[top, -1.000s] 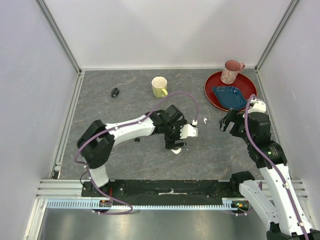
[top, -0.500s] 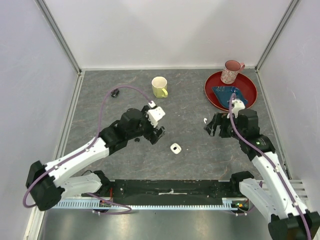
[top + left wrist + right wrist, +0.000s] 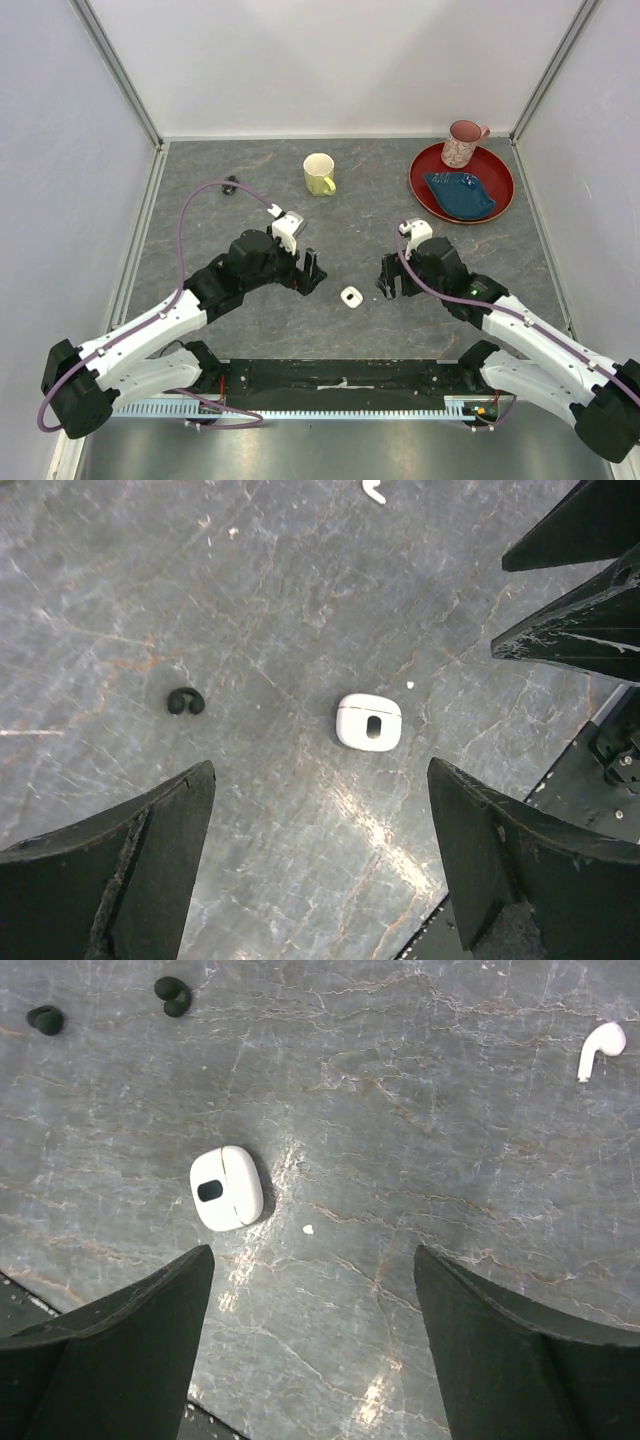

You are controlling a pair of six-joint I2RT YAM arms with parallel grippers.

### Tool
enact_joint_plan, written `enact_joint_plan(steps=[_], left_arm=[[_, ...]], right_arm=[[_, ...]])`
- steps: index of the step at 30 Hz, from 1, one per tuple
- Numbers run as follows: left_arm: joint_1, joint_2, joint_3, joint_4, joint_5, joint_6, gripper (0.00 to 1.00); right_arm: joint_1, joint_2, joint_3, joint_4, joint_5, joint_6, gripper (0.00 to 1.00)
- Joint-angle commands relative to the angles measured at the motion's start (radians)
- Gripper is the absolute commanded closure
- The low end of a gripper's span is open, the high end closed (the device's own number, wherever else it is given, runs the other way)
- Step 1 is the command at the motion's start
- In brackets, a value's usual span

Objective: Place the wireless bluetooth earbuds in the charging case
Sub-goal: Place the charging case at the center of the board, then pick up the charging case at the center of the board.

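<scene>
1. The charging case (image 3: 350, 296) lies flat on the table (image 3: 360, 215), a dark slot showing in its white shell.
2. The left claw (image 3: 312, 275) hangs just left of the case, spread wide and holding nothing.
3. The right claw (image 3: 388, 283) hangs just right of the case (equally wide, equally empty).
4. One white earbud (image 3: 600, 1048) lies well apart from the case, and two black earbuds (image 3: 172, 995) lie nearer it.

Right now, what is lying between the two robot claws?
The small white charging case lies roughly midway between the left gripper and the right gripper. The top view shows it best. Both grippers are open and hold nothing.
</scene>
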State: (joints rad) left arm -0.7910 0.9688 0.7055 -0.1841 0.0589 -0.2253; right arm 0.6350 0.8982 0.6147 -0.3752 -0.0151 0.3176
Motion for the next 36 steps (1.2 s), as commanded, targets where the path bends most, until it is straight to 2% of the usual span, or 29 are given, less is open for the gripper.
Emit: enact_joint_plan(steps=[1, 7, 11, 21, 30, 36], left_arm=[[0.006, -0.033, -0.035, 0.008, 0.036, -0.127, 0.08], [0.006, -0.142, -0.116, 0.025, -0.024, -0.174, 0.06], [0.007, -0.176, -0.139, 0.023, -0.036, -0.178, 0.05], [0.006, -0.18, -0.136, -0.003, -0.044, -0.183, 0.04], [0.006, -0.18, -0.14, -0.005, -0.047, -0.183, 0.04], [0.006, -0.176, -0.141, -0.005, -0.047, -0.18, 0.04]], right_arm=[[0.07, -0.034, -0.064, 0.163, 0.168, 0.008, 0.15], [0.227, 0.021, -0.081, 0.245, 0.266, -0.04, 0.15], [0.353, 0.14, -0.072, 0.298, 0.369, -0.083, 0.14], [0.402, 0.283, -0.079, 0.432, 0.336, -0.052, 0.15], [0.41, 0.377, -0.079, 0.46, 0.32, -0.025, 0.16], [0.411, 0.403, -0.09, 0.486, 0.284, -0.035, 0.2]])
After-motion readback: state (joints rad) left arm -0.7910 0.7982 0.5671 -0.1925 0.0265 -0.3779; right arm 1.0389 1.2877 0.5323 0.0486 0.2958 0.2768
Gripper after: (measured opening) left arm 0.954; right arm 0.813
